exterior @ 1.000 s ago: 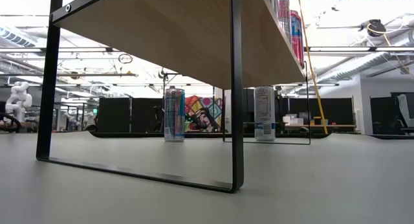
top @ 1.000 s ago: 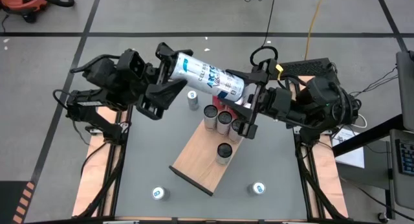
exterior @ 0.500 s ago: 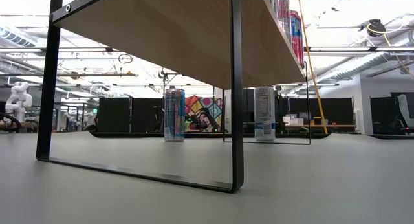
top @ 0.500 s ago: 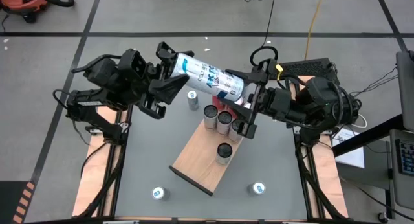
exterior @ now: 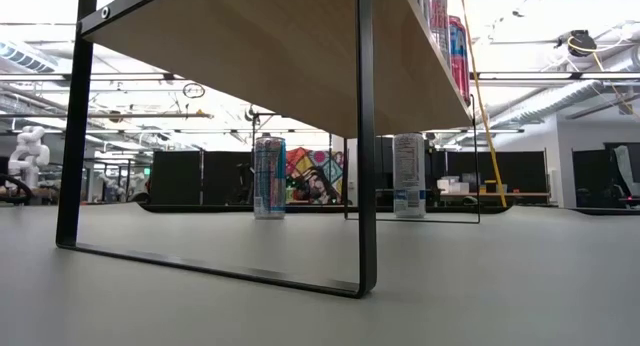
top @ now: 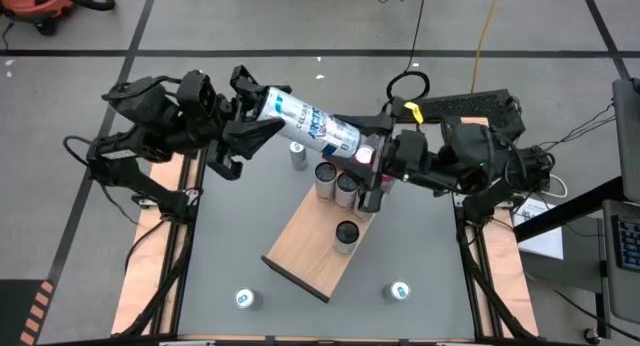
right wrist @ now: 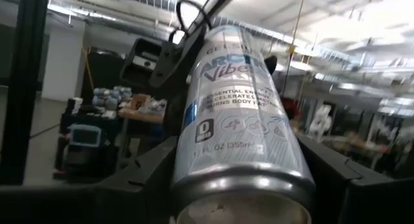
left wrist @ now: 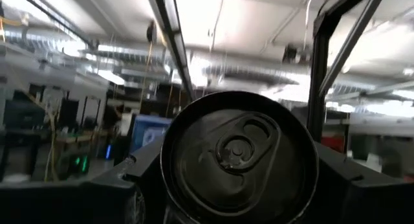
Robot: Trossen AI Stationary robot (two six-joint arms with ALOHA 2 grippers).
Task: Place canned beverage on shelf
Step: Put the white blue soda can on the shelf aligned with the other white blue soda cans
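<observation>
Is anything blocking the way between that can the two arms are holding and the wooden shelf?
Partly. The can hangs over the shelf's far end, where three cans already stand beneath it. The nearer board looks free, apart from one dark can.

Bright, even overhead light
Ceiling lights (exterior: 560, 11) glare white in the low view; the background looks soft and blurred at the left wrist.

Two matte black robot arms with boxy, angular joints and looping black cables. The right arm (top: 480, 161) carries a small yellow tag; the left arm (top: 150, 136) looks uniformly dark.
</observation>
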